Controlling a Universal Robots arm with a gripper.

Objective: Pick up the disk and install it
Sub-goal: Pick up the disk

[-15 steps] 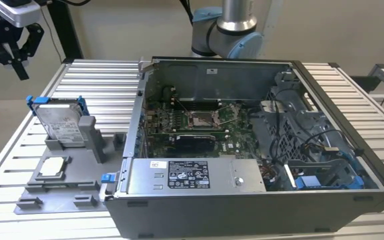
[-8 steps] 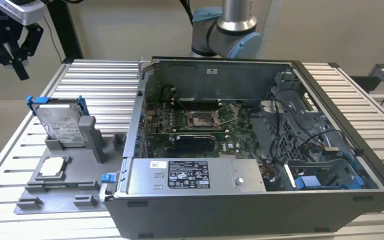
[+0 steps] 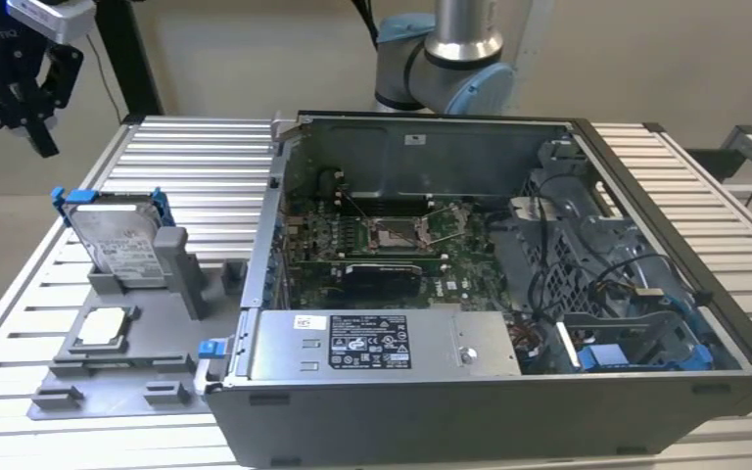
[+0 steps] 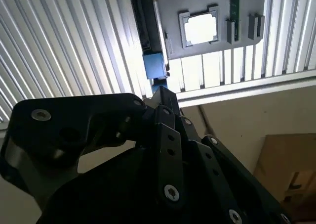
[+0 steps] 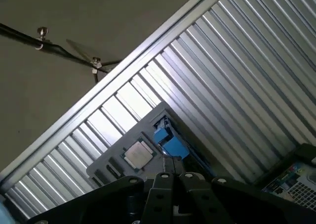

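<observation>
The disk (image 3: 121, 235) is a silver-grey drive with a white label in a blue carrier. It stands upright in a slot of the grey fixture (image 3: 128, 367) at the exterior view's left. My gripper (image 3: 39, 135) hangs high above it, a little further to that view's left, and touches nothing. In both wrist views the black fingers (image 4: 160, 98) taper together to one tip with nothing between them. Beyond that tip the disk (image 4: 154, 66) shows edge-on by its blue carrier. The first wrist view has the disk (image 5: 170, 144) just past my gripper (image 5: 170, 160).
A small white-topped chip (image 3: 102, 328) lies in the fixture in front of the disk. The open computer case (image 3: 689, 294) takes up the middle and right of the slatted table, with a grey power supply box (image 3: 376, 345) and a blue-trimmed bay (image 3: 618, 354) inside. The arm's base (image 3: 448, 59) stands behind the case.
</observation>
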